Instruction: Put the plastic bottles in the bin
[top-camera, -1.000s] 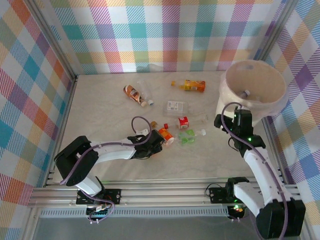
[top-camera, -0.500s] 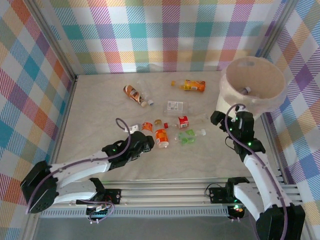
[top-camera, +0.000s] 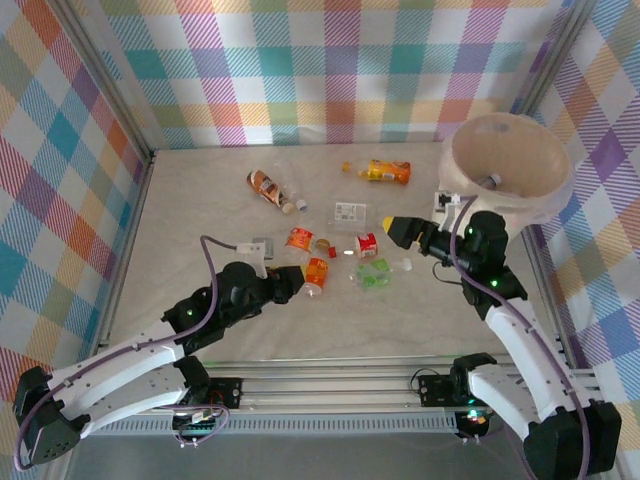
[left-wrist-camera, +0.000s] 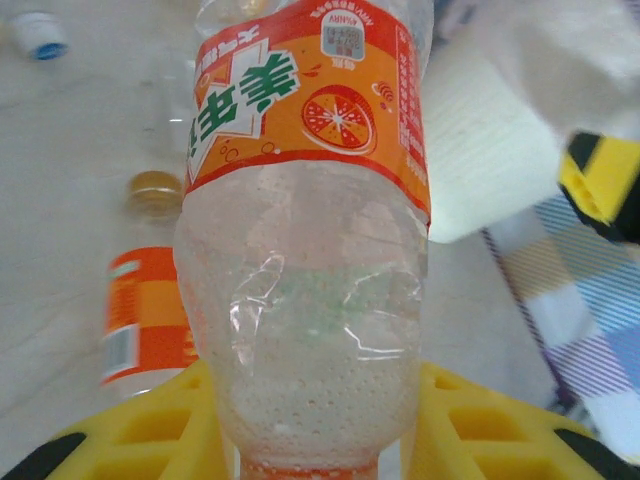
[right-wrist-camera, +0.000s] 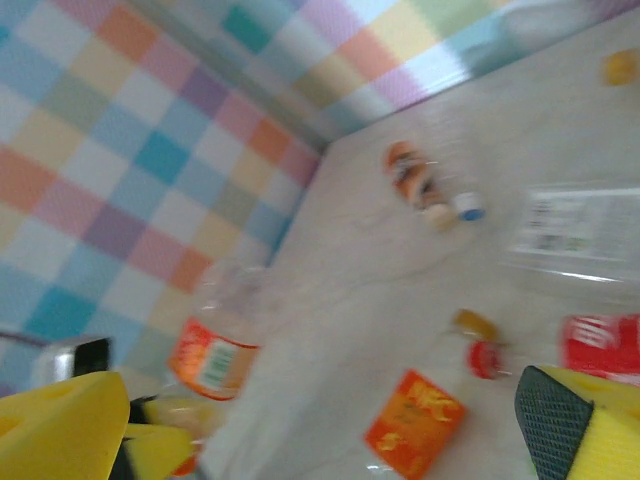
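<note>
My left gripper (top-camera: 297, 283) (left-wrist-camera: 315, 425) is shut on a clear plastic bottle with an orange label (top-camera: 315, 272) (left-wrist-camera: 310, 240), its yellow fingers pressing both sides near the neck. More bottles lie on the table: a brown-labelled one (top-camera: 268, 187), an orange one (top-camera: 388, 171), a flattened clear one (top-camera: 350, 211), a crushed orange one (top-camera: 299, 238), a red-labelled one (top-camera: 366, 245) and a green one (top-camera: 375, 273). The cream bin (top-camera: 520, 200) stands at the far right with one bottle (top-camera: 488, 183) inside. My right gripper (top-camera: 398, 230) (right-wrist-camera: 320, 430) is open and empty, left of the bin, above the table.
Caps, one red (right-wrist-camera: 487, 358) and one brown (right-wrist-camera: 472, 323), sit on the necks of two bottles at mid-table. Checked walls close in the table on three sides. Bare tabletop stretches along the left side and the near edge.
My left gripper closed on the orange-labelled bottle and the left arm rose and stretched out. The right gripper swung left from beside the bin to over the table's middle.
</note>
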